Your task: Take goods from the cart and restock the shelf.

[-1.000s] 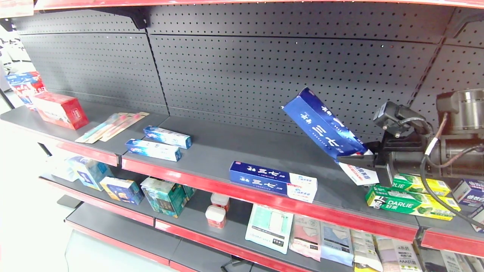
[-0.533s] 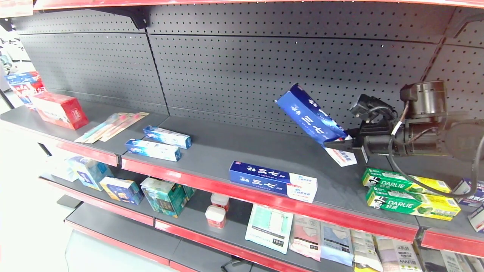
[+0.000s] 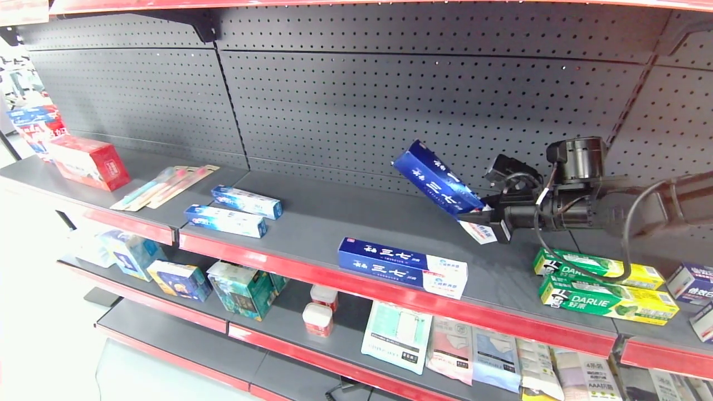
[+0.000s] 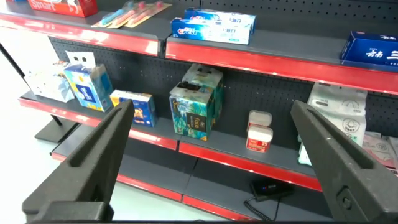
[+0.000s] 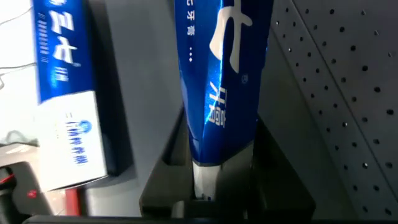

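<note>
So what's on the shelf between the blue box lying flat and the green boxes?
Nothing: the head view shows bare grey shelf between the lying blue box and the green boxes.

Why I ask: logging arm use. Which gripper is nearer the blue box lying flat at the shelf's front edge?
Right. The right gripper, shut on a tilted blue box, is above and behind the flat blue box. The left gripper, open, faces the shelf beneath.

I'm facing a shop aisle: a dark pegboard panel [image 3: 362, 100], right below it a grey shelf [image 3: 334, 217] with a red front strip [image 3: 278, 265] (retail style), boxed toothpaste [image 3: 401, 267] on it, packaged goods [image 3: 396, 336] lower down.
</note>
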Tool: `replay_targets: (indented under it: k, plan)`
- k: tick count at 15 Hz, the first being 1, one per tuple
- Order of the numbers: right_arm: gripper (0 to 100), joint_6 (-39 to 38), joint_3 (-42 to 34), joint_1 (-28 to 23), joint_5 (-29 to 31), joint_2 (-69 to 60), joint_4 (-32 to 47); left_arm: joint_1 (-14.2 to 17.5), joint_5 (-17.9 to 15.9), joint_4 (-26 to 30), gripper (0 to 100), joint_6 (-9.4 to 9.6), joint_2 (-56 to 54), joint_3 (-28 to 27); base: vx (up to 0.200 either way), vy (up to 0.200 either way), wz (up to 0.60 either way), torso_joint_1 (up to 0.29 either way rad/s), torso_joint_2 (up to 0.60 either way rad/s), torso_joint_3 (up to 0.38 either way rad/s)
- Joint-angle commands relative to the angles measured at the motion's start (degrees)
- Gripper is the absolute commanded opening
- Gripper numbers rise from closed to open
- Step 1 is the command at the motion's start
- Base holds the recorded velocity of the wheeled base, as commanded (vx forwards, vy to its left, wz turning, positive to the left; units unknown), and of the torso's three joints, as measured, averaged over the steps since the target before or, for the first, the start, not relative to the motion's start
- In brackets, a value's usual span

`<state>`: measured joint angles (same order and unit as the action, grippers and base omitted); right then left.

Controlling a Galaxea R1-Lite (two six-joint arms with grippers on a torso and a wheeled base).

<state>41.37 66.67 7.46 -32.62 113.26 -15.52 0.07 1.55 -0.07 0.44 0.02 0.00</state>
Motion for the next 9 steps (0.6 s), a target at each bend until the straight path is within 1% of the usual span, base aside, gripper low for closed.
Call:
replay_targets:
  k: [1, 5, 9]
  plan:
    - [0, 0.55, 0.74, -0.43, -0.07, 1.96, 0.05, 0.01, 0.03, -0.01, 100, 0.00, -0.02, 0.00, 0.000, 0.000, 0.00, 0.000, 0.00, 0.000]
    - [0, 3.71, 1.01, -0.69, -1.57, 4.51, -0.83, 0.01, 0.03, -0.01, 100, 0.00, -0.02, 0.00, 0.000, 0.000, 0.00, 0.000, 0.00, 0.000]
    - [0, 5.47, 1.71, -0.61, -1.48, 5.30, -1.44, 0.01, 0.03, -0.01, 100, 0.00, -0.02, 0.00, 0.000, 0.000, 0.00, 0.000, 0.00, 0.000]
